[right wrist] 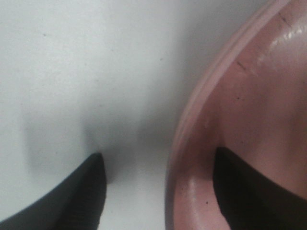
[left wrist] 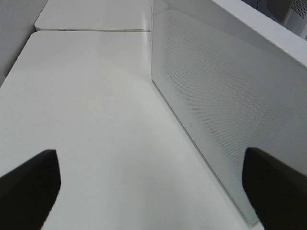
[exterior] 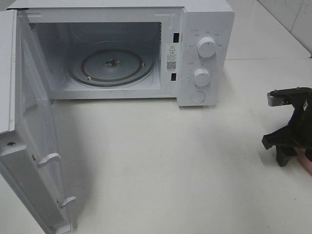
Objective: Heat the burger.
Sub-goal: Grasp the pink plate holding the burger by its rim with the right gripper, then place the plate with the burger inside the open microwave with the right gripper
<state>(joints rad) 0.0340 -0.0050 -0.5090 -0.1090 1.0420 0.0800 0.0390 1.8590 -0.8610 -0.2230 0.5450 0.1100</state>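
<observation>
We judge the task to be at an early stage. The microwave (exterior: 204, 24) stands with its door (exterior: 29, 146) swung wide, and the glass turntable (exterior: 112, 66) inside is bare, so nothing has gone in to be heated.

The right pincer (right wrist: 158, 154) hangs low over the table (exterior: 161, 156), well apart from the oven. Its jaws are parted and straddle the rim of the pink plate (right wrist: 192, 124): one finger sits outside the plate over the white surface, and the other sits inside, over the glossy pink. The outer finger is clear of the rim. We cannot tell whether the inner one touches the plate, so we read no grip yet.

The burger itself shows in none of our views. The stretch of plate beside the pincer is bare, and we cannot tell whether the burger lies further along the plate, past the inner finger.

The left pincer (left wrist: 149, 158) is spread wide with nothing between its fingers. The mesh face of the door stands just beside one of them.

What we think is left is nearly everything: seizing the plate, carrying it to the turntable, shutting the door and setting the dials (exterior: 206, 48).
</observation>
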